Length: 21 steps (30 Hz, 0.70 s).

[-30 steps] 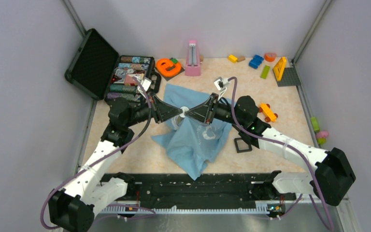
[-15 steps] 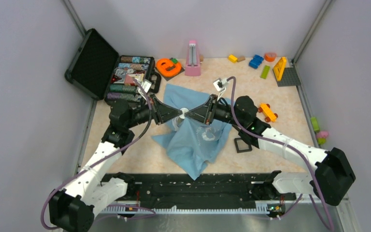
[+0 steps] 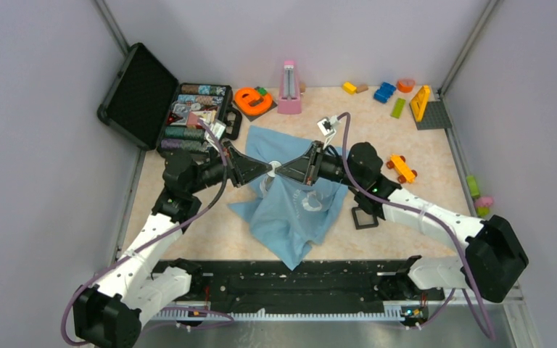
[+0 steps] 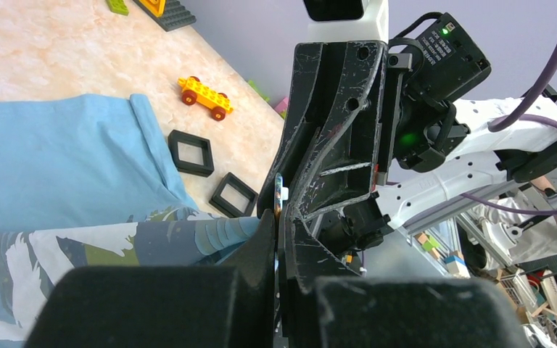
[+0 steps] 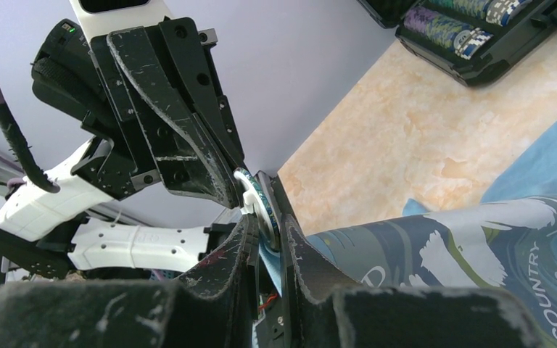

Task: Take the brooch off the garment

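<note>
The light blue T-shirt (image 3: 290, 217) lies mid-table, pulled up into a peak. The brooch (image 3: 275, 166), a small round teal-edged disc, sits at that peak between both grippers. My left gripper (image 3: 267, 169) comes from the left and my right gripper (image 3: 282, 170) from the right, tip to tip. In the right wrist view my right gripper (image 5: 265, 228) is shut on the brooch (image 5: 262, 206) with a fold of shirt (image 5: 442, 239). The left fingers (image 5: 188, 145) pinch its white back. In the left wrist view my left gripper (image 4: 277, 225) is shut, with the brooch edge (image 4: 279, 194) above it.
An open black case of poker chips (image 3: 188, 109) stands at the back left. An orange letter (image 3: 252, 99) and a pink metronome (image 3: 289, 87) are behind the shirt. Black square frames (image 3: 365, 216), an orange toy car (image 3: 402, 168) and loose bricks (image 3: 384, 92) lie to the right.
The right arm has shifted slightly left and back, nudging the meeting point a little left. Both grippers stay shut at the brooch. The shirt stays lifted.
</note>
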Each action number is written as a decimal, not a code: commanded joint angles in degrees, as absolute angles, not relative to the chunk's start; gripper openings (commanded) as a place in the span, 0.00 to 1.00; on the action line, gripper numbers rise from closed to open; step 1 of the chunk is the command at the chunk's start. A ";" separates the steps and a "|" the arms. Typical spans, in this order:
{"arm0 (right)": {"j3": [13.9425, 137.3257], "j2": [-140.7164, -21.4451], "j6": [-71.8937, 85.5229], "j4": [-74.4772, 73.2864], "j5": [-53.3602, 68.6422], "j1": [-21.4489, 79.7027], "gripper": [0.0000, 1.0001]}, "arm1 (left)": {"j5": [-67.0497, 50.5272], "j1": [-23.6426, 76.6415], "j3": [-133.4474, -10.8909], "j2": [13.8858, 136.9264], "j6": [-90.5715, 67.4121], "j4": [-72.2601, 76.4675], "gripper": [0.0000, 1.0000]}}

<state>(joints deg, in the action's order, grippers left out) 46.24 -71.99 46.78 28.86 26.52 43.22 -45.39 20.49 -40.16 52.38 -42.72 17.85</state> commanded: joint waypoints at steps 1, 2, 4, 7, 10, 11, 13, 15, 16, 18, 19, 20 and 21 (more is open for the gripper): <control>49.00 -74.46 46.07 28.33 26.41 43.77 0.14 | -50.26 21.97 -41.63 51.21 -43.60 22.48 0.00; 49.37 -74.76 45.79 28.19 27.11 43.77 0.15 | -50.49 21.92 -41.80 51.55 -43.64 22.19 0.00; 50.29 -75.55 44.64 27.67 28.97 43.95 0.16 | -50.98 22.05 -42.09 52.20 -43.59 21.82 0.00; 51.17 -76.02 44.07 26.88 30.08 44.12 0.14 | -51.08 21.98 -42.24 52.40 -43.58 21.81 0.00; 51.24 -75.86 43.88 26.81 30.07 44.12 0.14 | -50.89 22.04 -42.54 52.23 -43.07 21.11 0.00; 51.24 -75.80 43.73 26.87 30.06 44.12 0.13 | -50.81 22.01 -42.69 52.15 -42.73 20.54 0.00; 51.03 -75.67 43.44 27.24 30.29 44.12 0.15 | -50.29 22.10 -42.89 52.12 -42.02 19.42 0.00; 50.70 -75.35 43.26 27.81 30.62 44.12 0.20 | -49.35 22.03 -42.97 52.04 -41.56 18.54 0.00; 50.43 -75.12 43.09 28.20 30.73 44.12 0.24 | -48.31 22.06 -43.02 51.89 -41.31 17.76 0.00; 49.72 -74.33 42.34 28.51 30.61 44.12 0.28 | -47.13 21.91 -43.19 51.72 -40.80 16.59 0.00; 49.25 -73.90 41.95 28.69 30.52 44.12 0.30 | -46.78 21.84 -43.19 51.68 -40.70 16.21 0.00; 48.89 -73.42 41.74 28.85 30.38 44.12 0.31 | -46.61 21.70 -43.21 51.70 -40.65 16.03 0.00; 48.45 -72.94 41.53 29.07 30.21 44.12 0.32 | -46.39 21.54 -43.21 51.66 -40.58 15.84 0.00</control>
<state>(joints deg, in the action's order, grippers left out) 48.42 -74.26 43.64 26.89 30.20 43.20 -45.12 20.64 -40.40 52.38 -40.75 15.03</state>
